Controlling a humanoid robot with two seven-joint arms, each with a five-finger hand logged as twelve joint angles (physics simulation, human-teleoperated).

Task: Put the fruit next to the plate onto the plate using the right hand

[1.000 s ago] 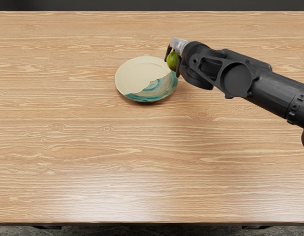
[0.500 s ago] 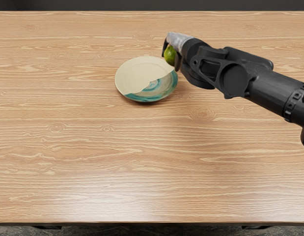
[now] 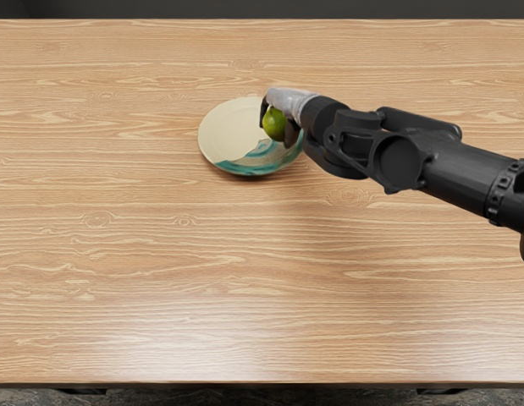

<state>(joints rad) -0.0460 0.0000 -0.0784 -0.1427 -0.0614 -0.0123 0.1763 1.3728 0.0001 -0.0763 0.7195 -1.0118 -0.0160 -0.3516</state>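
Light brown wood-grain tabletop (image 3: 202,279): fills nearly the whole view, with the grain running left to right and darker knots and wavy streaks across the surface. A soft pale sheen lies over its near part. The far edge meets a narrow dark band of background (image 3: 245,8) along the top. The near edge ends above a thin strip of mottled grey floor (image 3: 245,397), with dark shapes just under the edge, too indistinct to identify.

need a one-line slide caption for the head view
Right hand holds a green fruit over the right part of the plate on a wooden table.
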